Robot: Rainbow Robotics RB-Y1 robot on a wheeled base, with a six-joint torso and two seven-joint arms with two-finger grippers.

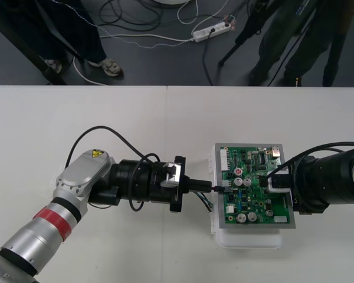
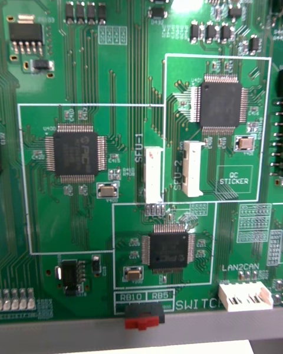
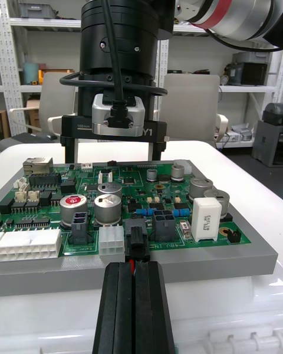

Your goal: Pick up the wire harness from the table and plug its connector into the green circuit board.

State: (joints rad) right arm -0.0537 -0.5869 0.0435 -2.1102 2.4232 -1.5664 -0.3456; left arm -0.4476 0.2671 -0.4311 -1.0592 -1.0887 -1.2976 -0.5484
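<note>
The green circuit board (image 1: 253, 186) sits on its white base (image 1: 248, 240) right of the table's middle. My left gripper (image 1: 218, 187) reaches in to the board's left edge, shut on the harness: red wires run between its black fingers (image 3: 118, 295), and the small black plug (image 3: 137, 242) pokes out at the board's (image 3: 177, 206) edge beside a white socket (image 3: 111, 242). I cannot tell whether the plug is seated. Loose wires (image 1: 205, 202) hang under the left gripper. My right gripper (image 1: 272, 177) stands just beyond the board's right edge, and in the left wrist view its fingers (image 3: 156, 147) stand wide apart. The right wrist view looks straight down on the board (image 2: 118, 65).
Tall capacitors (image 3: 109, 209) and a white block (image 3: 206, 218) stand on the board just behind the plug. The left arm's black cable (image 1: 100, 132) loops over the table (image 1: 76, 118). The table's far edge runs along the back.
</note>
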